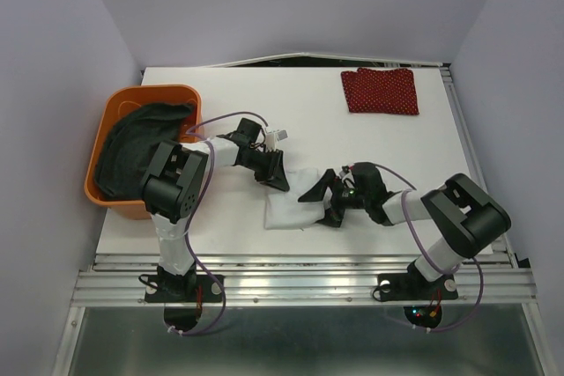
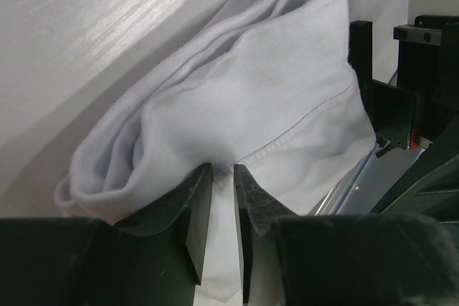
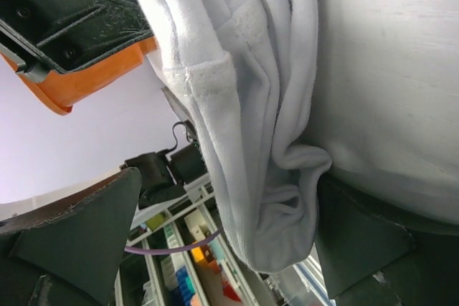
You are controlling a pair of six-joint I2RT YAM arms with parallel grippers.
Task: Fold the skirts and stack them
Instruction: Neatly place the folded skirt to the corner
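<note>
Nearest me, the white skirt [image 1: 286, 209] lies folded into a small, fairly flat rectangle on the worktop [image 1: 229, 94], just ahead of my bases and between my two arms. My right end effector [image 1: 324, 203] stands wide, its fingers either side of the skirt's rumpled right edge and gripping nothing; some cloth drapes against one finger. My left end effector [image 2: 221, 171] is narrow, its tips pressing on top of the folded skirt, with the cloth flat between them.

As I judge it, the step in hand is folding this skirt. To do it well I should keep the left tips firm as an anchor, take the free edge with the right end effector low and square, and draw the cloth flat before laying it over, so that no ridge is trapped inside.

Both arms crowd the same small patch, so my wrists may knock each other.

Further back on the left, the nearly black skirt [image 1: 132, 143] is heaped in the basket [image 1: 154, 90], just beside my left elbow. At the far right, well apart, lies the red skirt [image 1: 380, 91], folded flat, the likely base of the stack.
</note>
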